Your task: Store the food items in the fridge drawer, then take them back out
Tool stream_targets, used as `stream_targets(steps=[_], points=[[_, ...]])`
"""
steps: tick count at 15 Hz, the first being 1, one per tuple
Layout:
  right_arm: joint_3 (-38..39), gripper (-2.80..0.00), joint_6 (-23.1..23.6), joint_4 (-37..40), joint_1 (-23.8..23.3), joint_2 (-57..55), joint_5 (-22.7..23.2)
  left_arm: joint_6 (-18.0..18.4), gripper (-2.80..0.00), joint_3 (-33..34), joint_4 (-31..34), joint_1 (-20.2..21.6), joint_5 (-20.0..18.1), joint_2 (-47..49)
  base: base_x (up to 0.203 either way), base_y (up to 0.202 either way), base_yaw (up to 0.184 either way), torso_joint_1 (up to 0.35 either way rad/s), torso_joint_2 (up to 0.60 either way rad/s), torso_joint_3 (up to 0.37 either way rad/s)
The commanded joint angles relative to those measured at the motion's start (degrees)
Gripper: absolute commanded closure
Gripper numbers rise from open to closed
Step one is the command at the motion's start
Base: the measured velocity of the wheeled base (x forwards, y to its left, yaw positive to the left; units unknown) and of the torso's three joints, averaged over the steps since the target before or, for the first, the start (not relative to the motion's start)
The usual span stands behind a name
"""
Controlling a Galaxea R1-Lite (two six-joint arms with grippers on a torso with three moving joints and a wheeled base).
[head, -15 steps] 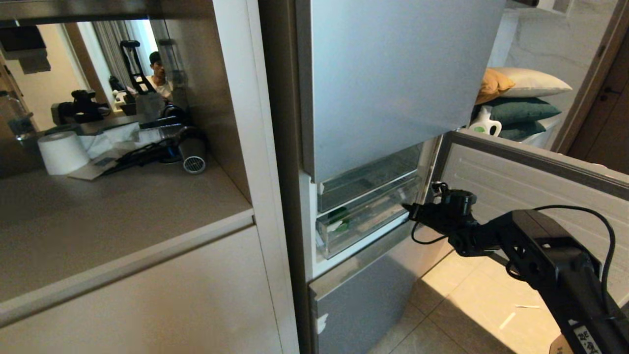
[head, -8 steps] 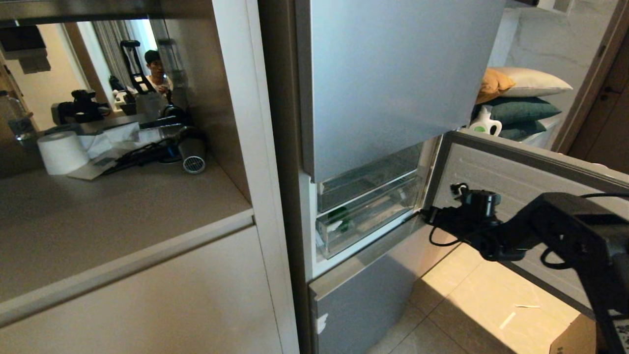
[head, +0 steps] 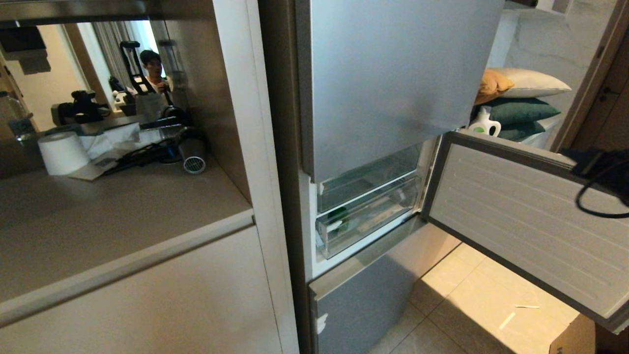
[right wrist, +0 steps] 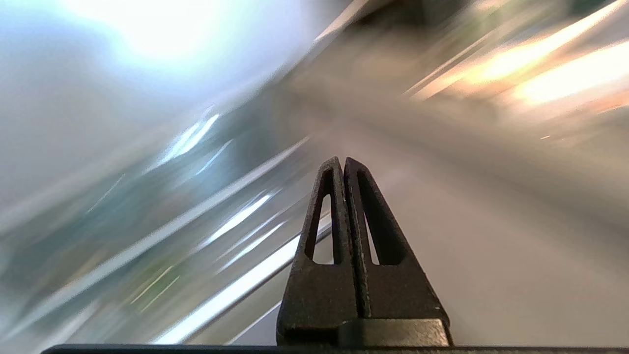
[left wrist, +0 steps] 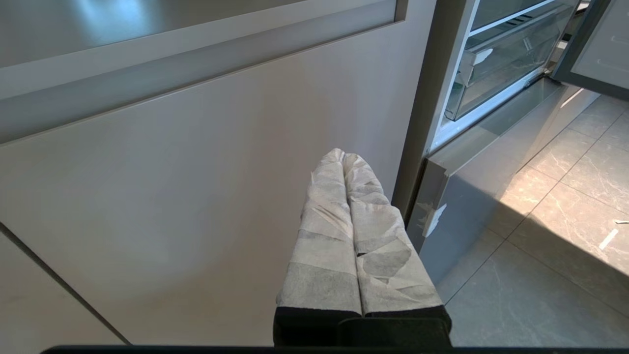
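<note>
Pepper (head: 342,226) inside fridge drawer (head: 366,223), head view only.

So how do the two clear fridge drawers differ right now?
The lower drawer juts slightly forward of the upper drawer and holds something green at its left end, whereas the upper drawer looks empty. The lower drawer also shows more of its clear front. Both are clear plastic, stacked behind the open compartment door.

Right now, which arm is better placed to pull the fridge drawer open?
Probably right. The right gripper, shut and empty, is beside the open fridge door, nearer the fridge drawer. The left gripper hangs parked, shut, facing the beige cabinet.
</note>
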State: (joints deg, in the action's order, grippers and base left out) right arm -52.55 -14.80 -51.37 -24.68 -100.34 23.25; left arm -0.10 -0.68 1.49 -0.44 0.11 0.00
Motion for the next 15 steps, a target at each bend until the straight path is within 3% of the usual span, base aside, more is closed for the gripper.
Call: stream_targets(steps=[1,7,11,15], points=[[0.7,0.0,0.3,-0.3,-8.8,11.2,-1.8,0.0,0.0,0.0,0.0,0.0,0.0,0.1,0.0,0.0,0.0,0.0,0.0,0.0],[-5.9,0.0,1.9,2.3,-34.9,10.0,-9.6,0.0,0.0,0.0,0.0,0.0,0.1,0.1,0.0,0.0,0.0,0.0,0.0,0.0],[-8.1,0.0,-1.5,5.8,-50.7,4.1,-8.3,0.0,0.0,0.0,0.0,0.0,0.0,0.1,0.0,0.0,0.0,0.0,0.0,0.0],[-7.2,0.0,-3.6,5.1,-53.9,-7.5,-1.5,-0.1,0.0,0.0,0.0,0.0,0.1,0.1,0.0,0.0,0.0,0.0,0.0,0.0]])
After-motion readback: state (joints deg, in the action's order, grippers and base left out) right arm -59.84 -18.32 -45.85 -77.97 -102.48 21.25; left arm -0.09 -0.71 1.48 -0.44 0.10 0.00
